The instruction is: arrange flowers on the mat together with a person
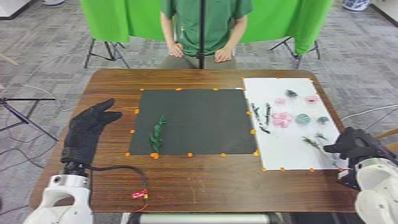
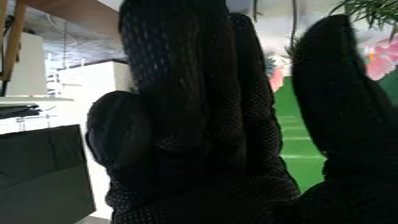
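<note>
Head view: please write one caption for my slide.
A green sprig on the dark mat, pink flowers on the white sheet, left robot hand and right robot hand at the sides.

The robot's right hand (image 1: 355,144), gloved in black, is curling its fingers (image 2: 169,65) in toward the palm, its thumb (image 2: 342,75) standing apart. Pink petals (image 2: 384,57) are showing past the thumb, and thin green leaves (image 2: 369,10) are spreading near them; whether either is touching it, I can't tell. A bright green surface (image 2: 298,135) is peeking through between thumb and fingers, and a dark panel (image 2: 44,170) is showing beyond the hand.
</note>
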### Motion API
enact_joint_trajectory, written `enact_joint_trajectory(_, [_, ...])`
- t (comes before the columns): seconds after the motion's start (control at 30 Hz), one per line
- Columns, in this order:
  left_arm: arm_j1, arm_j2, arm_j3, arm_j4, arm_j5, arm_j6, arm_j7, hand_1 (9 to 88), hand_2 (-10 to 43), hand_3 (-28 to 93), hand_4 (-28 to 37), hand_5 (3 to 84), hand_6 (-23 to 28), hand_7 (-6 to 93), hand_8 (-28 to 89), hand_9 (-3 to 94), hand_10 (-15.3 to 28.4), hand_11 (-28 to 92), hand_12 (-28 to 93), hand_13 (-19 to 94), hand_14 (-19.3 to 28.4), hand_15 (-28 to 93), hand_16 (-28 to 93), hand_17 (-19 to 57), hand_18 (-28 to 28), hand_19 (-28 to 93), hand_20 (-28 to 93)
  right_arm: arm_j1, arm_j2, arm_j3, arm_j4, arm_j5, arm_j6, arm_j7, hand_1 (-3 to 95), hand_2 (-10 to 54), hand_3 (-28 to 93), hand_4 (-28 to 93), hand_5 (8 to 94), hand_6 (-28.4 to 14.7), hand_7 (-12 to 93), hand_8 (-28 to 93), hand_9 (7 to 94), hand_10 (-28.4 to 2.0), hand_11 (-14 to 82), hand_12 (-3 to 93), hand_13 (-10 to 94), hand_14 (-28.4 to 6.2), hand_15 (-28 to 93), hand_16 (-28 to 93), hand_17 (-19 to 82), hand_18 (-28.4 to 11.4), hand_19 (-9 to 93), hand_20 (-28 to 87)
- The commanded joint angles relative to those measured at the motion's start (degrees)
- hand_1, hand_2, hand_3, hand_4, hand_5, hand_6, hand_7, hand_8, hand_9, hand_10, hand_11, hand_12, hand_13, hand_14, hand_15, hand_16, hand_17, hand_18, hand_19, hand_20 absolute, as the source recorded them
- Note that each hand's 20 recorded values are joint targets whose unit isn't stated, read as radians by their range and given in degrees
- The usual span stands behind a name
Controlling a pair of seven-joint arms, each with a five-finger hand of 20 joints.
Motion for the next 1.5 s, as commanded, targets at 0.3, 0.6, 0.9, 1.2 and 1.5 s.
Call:
enact_joint_trajectory(0.3, [0.5, -0.18, -0.02, -0.03, 0.16, 0.43, -1.2, 24.9, 4.3, 62, -23.3, 50.2, 3.3, 14.9, -6, 54.4, 14.1, 27, 16, 38, 18.1, 22, 4, 2.2, 14.8, 12, 19, -1.5, -1.6, -1.3, 1.0, 2.9, 9.7, 0.7, 60.1, -9.5, 53, -16, 86.6, 0.2, 17, 6, 93.7, -9.5, 24.4, 20.9, 94, -2.8, 50, 21, 69, -9.4, 93, 29])
enact_joint_trajectory(0.6, [0.8, -0.3, -0.27, -0.24, 0.26, 0.22, -1.38, 24.7, 4.2, 63, -23.2, 50.2, 3.3, 14.9, -6, 54.4, 14.1, 27, 16, 38, 18.1, 22, 4, 2.1, 14.8, 12, 19, -0.2, -4.0, -2.4, -6.6, 4.2, 16.1, 3.2, 59.5, -9.5, 56, -16, 87.8, 0.1, 17, 7, 93.7, -9.5, 28.2, 19.8, 94, -2.3, 53, 20, 69, -9.9, 93, 33])
enact_joint_trajectory(0.9, [0.6, -0.23, -0.38, -0.21, 0.37, 0.07, -1.68, 24.7, 4.2, 63, -23.3, 50.2, 3.3, 14.9, -6, 54.3, 14.0, 27, 16, 38, 18.1, 22, 4, 2.0, 14.8, 12, 19, 4.8, -10.3, -12.2, -11.3, 2.1, 16.2, 1.4, 58.3, -9.5, 58, -16, 89.1, 0.2, 17, 7, 93.7, -9.8, 31.7, 19.3, 94, -2.0, 55, 21, 70, -10.7, 93, 39])
enact_joint_trajectory(1.2, [0.7, 0.1, -0.53, -0.42, 0.49, 0.12, -2.19, 24.7, 4.3, 63, -23.1, 50.0, 3.3, 14.8, -6, 54.2, 14.0, 26, 16, 37, 18.3, 21, 4, 2.0, 14.8, 12, 19, 10.1, -24.7, -21.5, -9.0, 0.4, 13.9, -0.1, 57.5, -9.5, 60, -17, 89.7, 0.3, 17, 8, 93.7, -9.8, 33.7, 18.9, 94, -2.1, 57, 21, 70, -11.8, 93, 43])
enact_joint_trajectory(1.5, [1.2, 1.01, -0.84, -0.82, 0.48, -0.04, -2.02, 24.4, 3.8, 63, -22.4, 49.7, 3.1, 14.6, -6, 54.0, 14.0, 26, 16, 37, 18.4, 21, 4, 1.8, 14.9, 12, 19, 10.9, -33.6, -28.5, -3.8, 0.3, 9.9, -1.8, 57.0, -9.5, 61, -19, 90.5, 0.2, 17, 8, 93.7, -9.7, 34.3, 18.7, 94, -2.4, 57, 21, 69, -12.5, 93, 45])
